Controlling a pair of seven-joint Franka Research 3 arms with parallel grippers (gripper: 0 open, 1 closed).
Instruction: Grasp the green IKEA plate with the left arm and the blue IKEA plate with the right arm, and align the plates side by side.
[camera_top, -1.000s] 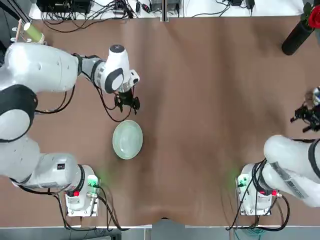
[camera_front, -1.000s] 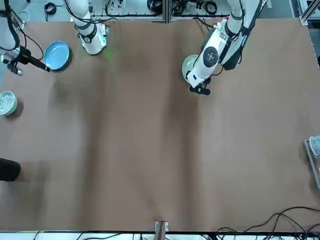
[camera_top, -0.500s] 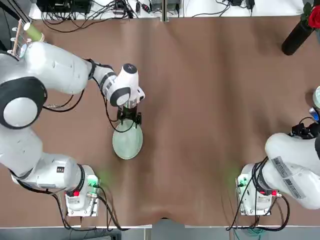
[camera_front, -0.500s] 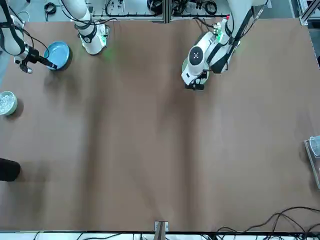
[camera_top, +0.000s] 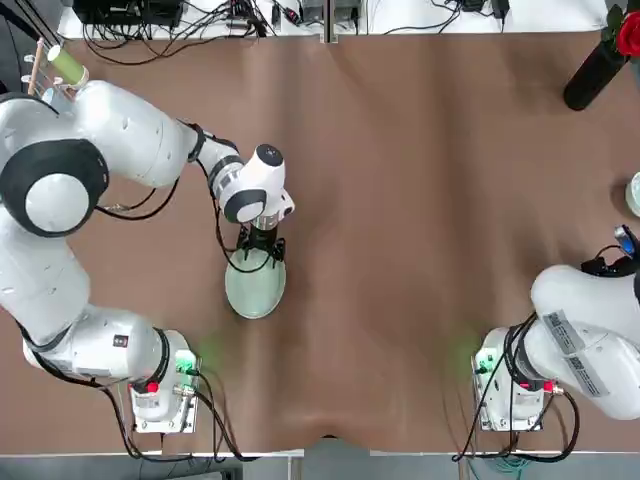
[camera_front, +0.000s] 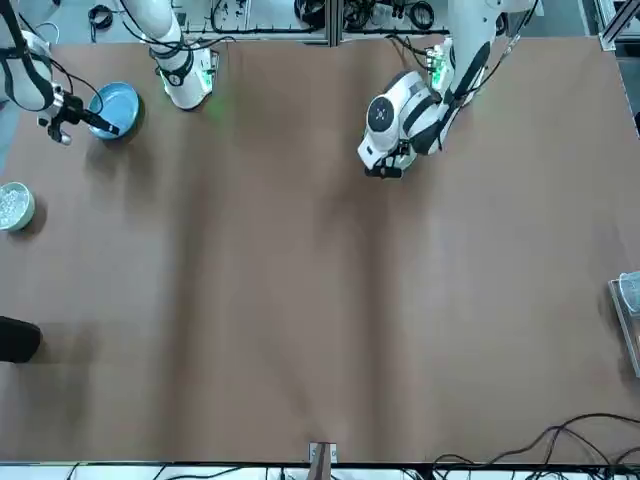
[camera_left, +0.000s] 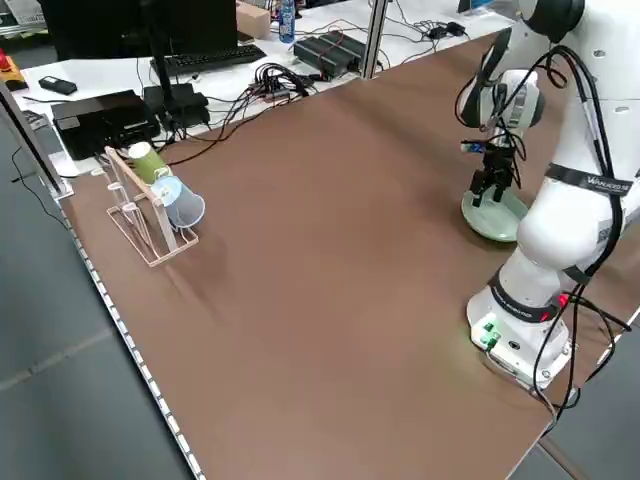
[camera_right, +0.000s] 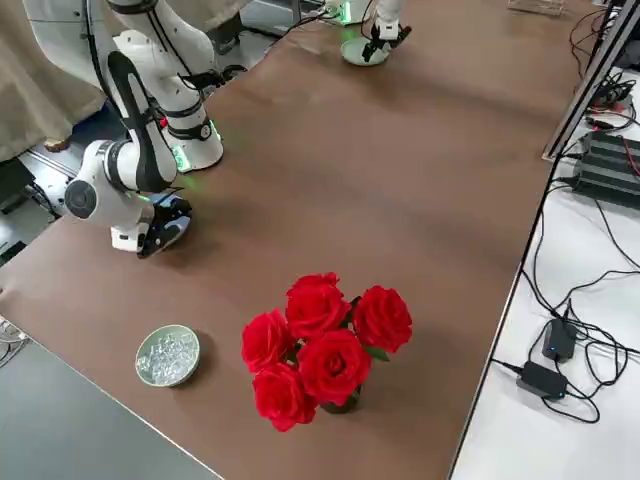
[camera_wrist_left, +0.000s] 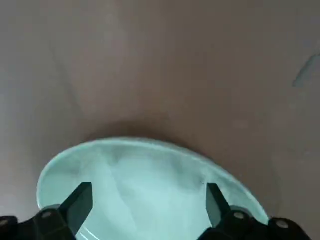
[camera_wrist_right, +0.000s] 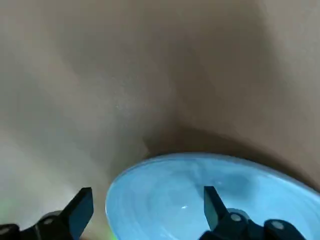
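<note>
- Left hand (camera_top: 262, 243) hovers over the far rim of the green plate (camera_top: 255, 289), fingers spread wide and holding nothing; in the left wrist view its two fingertips (camera_wrist_left: 80, 200) sit over the plate's bowl, one toward each side.
- We see the green plate lying flat on the brown worktop (camera_top: 420, 200), close in front of the left arm's base.
- Right hand (camera_front: 62, 118) is at the rim of the blue plate (camera_front: 113, 106), out at the robot's far right edge of the worktop; its fingers are also spread, with nothing gripped, and the right wrist view shows the plate (camera_wrist_right: 215, 190) just beyond them.
- We judge the step in hand to be the reach before the grasp: neither plate is held yet.
- Next, each hand should probably drop so one finger goes inside the rim and one outside, then close. The plates are well apart, so the blue one has far to travel.
</note>
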